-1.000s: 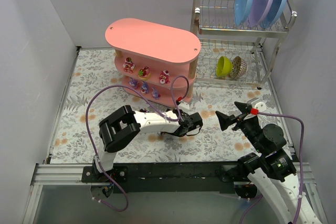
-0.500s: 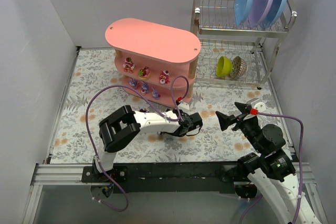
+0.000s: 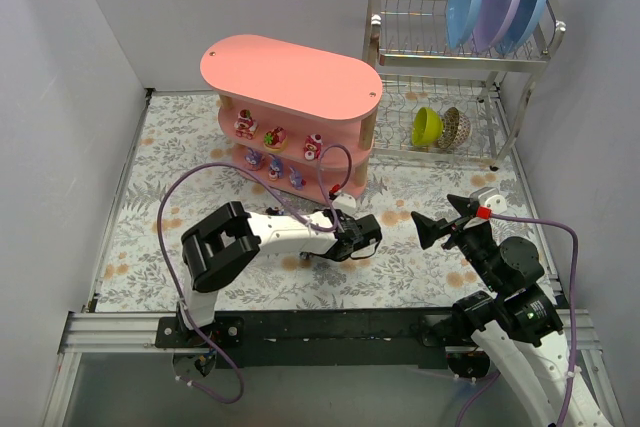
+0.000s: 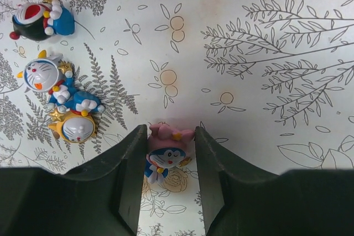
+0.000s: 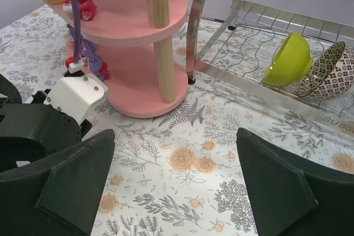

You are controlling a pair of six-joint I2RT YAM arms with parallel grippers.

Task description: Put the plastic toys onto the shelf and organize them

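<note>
The pink-hatted toy (image 4: 167,150), a little blue cat, lies on the flowered table (image 4: 265,37) between the fingers (image 4: 133,192) of the left gripper (image 4: 170,132). The fingers stand just a toy's width apart and seem to touch it on both sides. It is gripped but not lifted, probably so that it can be carried to the shelf. Three other toys (image 4: 52,81) lie loose on the table at ten o'clock from it, clear of the fingers, and look to be next in line.

In the overhead view the shelf (image 3: 290,72) stands at eleven o'clock from the left gripper. A row of toys (image 3: 275,137) sits on its middle tier and more on the bottom one, so a free spot on those tiers is the likely target. The right gripper (image 5: 176,136) hangs at three o'clock with its fingers spread wide and empty, apparently parked out of the way. The dish rack (image 3: 440,57) at one o'clock plays no part.
</note>
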